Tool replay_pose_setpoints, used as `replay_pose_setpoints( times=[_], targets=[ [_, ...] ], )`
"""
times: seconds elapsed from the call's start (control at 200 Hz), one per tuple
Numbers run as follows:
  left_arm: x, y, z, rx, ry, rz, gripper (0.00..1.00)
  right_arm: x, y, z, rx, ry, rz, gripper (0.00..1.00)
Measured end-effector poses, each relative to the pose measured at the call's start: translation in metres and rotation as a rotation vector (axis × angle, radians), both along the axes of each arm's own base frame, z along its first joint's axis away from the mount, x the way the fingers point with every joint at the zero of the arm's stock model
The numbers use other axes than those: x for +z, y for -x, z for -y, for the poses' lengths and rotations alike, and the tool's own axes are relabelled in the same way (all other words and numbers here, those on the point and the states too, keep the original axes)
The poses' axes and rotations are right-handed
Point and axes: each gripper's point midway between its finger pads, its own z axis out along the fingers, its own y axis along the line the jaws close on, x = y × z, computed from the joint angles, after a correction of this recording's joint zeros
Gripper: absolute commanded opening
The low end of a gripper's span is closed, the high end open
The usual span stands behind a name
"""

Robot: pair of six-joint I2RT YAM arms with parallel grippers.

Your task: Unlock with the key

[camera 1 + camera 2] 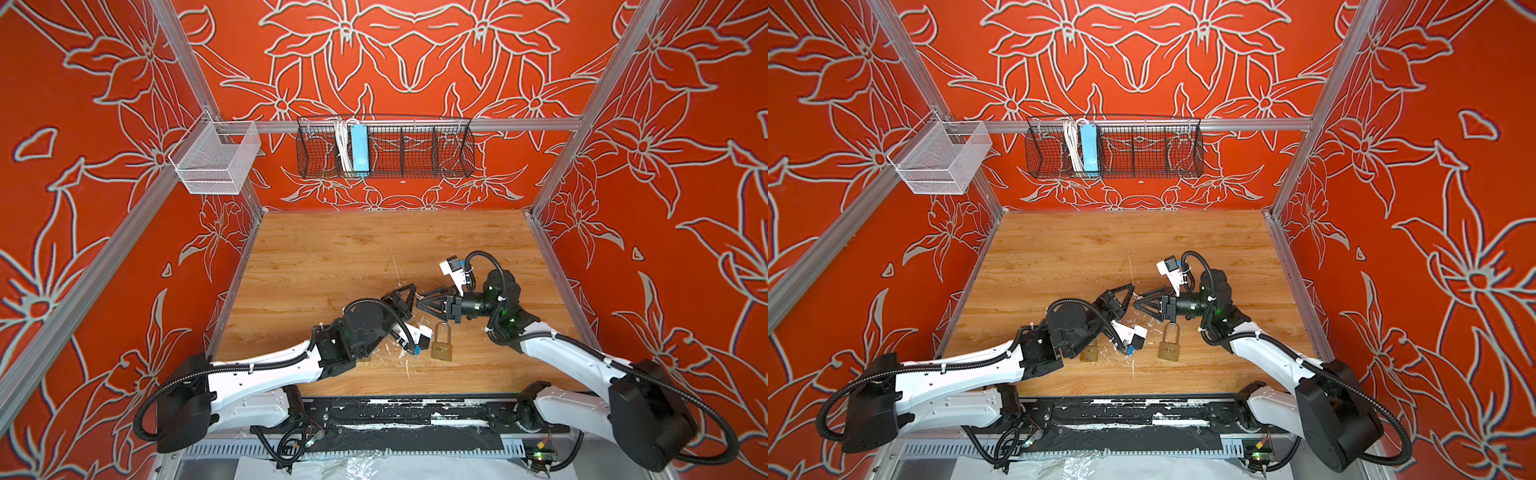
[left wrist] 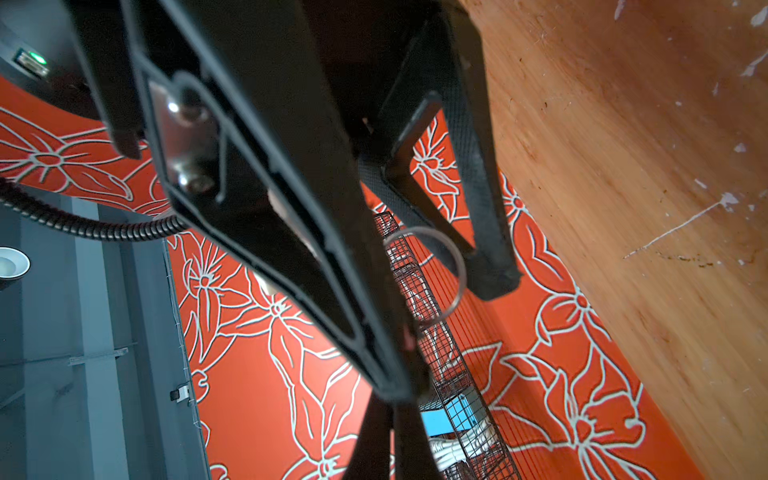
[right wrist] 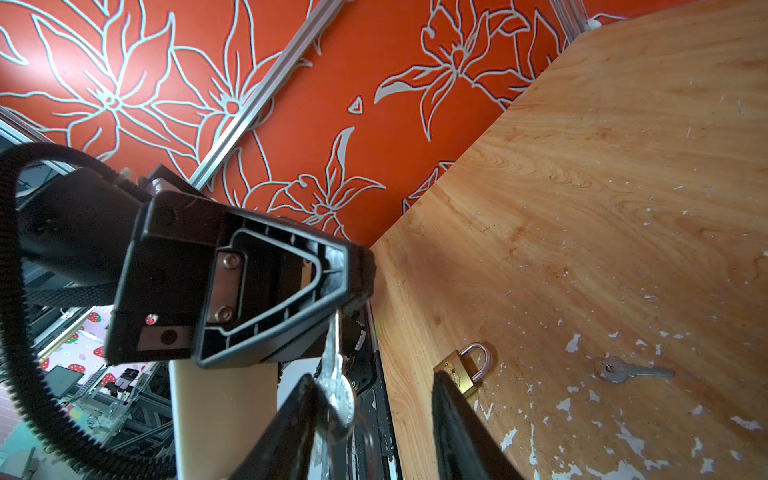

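From the right wrist, the left gripper (image 3: 357,282) is pinched tight on the tip of the key (image 3: 334,365), so the blade and round head stick out sideways toward the right gripper, clear of the table (image 3: 582,208). I take that as an offering, with the head left free for the other arm. The right gripper (image 3: 370,388) has its fingers (image 3: 286,428) parted, one on each side of the key's head. One is just beside the head, but I cannot tell whether it touches; nothing is gripped there yet. On the table past the key lie a lock (image 3: 463,370), its shackle apparently shut, and farther off a spare key (image 3: 633,371). From the left wrist the key is hidden behind the black fingers (image 2: 291,249), and only a ring (image 2: 460,270) shows, dangling by them. In both top views the grippers meet tip to tip, and the key between them is too small to make out. The right lock (image 1: 441,345) lies flat, nearer the robot's base than the key, handy for the right arm once it has the head. The left lock (image 1: 1089,353) sits to the key's other side, half under the left arm. I cannot say which of the two the wrist saw.
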Motion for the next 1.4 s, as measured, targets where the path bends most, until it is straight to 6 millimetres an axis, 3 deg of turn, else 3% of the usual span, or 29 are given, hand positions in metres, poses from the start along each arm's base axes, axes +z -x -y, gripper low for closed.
replay_pose_setpoints(
  times=[0.235, 0.35, 0.811, 0.911, 1.096, 1.351, 1.401],
  targets=[
    [-0.0019, -0.0001, -0.0007, 0.003, -0.003, -0.002, 0.00, 0.0022, -0.0005, -0.0002, 0.000, 0.000, 0.002, 0.43],
    [-0.0022, -0.0004, -0.0011, 0.006, -0.004, -0.001, 0.00, 0.0016, 0.0002, 0.0001, 0.001, 0.005, 0.001, 0.30],
    [-0.0046, -0.0005, -0.0019, 0.009, -0.010, -0.003, 0.00, 0.0012, 0.0022, 0.0005, 0.005, 0.011, 0.001, 0.30],
    [-0.0048, -0.0006, -0.0020, 0.009, -0.012, -0.003, 0.00, 0.0008, 0.0025, 0.0005, 0.006, 0.012, 0.000, 0.21],
    [-0.0063, -0.0005, -0.0022, 0.010, -0.018, -0.006, 0.00, 0.0017, 0.0028, 0.0004, 0.007, 0.012, 0.007, 0.19],
    [-0.0065, -0.0005, -0.0023, 0.010, -0.019, -0.006, 0.00, 0.0008, 0.0030, 0.0006, 0.008, 0.014, -0.001, 0.02],
    [-0.0064, -0.0005, -0.0022, 0.010, -0.018, -0.006, 0.05, 0.0007, 0.0030, 0.0006, 0.007, 0.014, -0.004, 0.00]
  ],
)
